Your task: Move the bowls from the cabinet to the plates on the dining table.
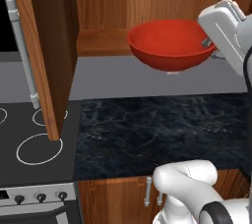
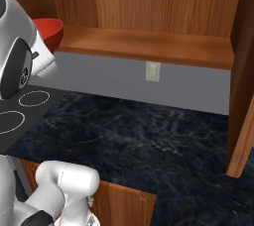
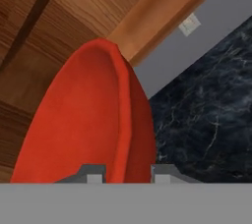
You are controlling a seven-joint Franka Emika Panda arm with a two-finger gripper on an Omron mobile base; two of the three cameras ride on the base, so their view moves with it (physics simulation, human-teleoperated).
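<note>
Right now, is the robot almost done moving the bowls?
Not nearly. The gripper is pinching the rim of the red bowl and holding it in the air just in front of the cabinet shelf, above the dark counter. So one bowl is out of the cabinet but not delivered. No plate or dining table is in sight, and the brown bowl isn't either.

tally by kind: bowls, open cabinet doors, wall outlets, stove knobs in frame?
Bowls: 1, red bowl, rim in the gripper
Open cabinet doors: 2
Wall outlets: 1
Stove knobs: 3
Total: 7
</note>
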